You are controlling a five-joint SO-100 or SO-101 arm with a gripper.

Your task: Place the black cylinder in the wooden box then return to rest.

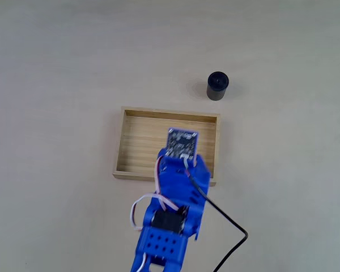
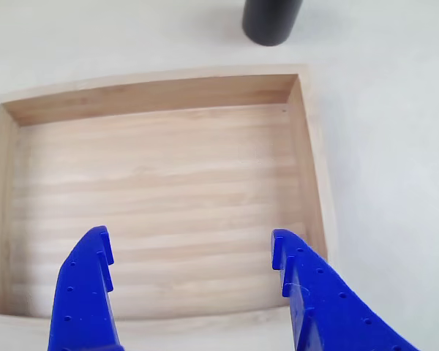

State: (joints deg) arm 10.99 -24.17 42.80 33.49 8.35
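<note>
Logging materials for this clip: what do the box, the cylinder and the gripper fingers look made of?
Wooden box: pale unfinished-looking wood, striped grain. Black cylinder: matte black, probably plastic, though that's unsure. Gripper fingers: glossy blue plastic, likely printed, with dotted holes.

In the fixed view the cylinder stands on the table, behind the box's far right corner and apart from it. The arm reaches over the box's near wall.

Matte-black cylinder, pale striped-grain wooden box, blue tool, off-white table.
</note>
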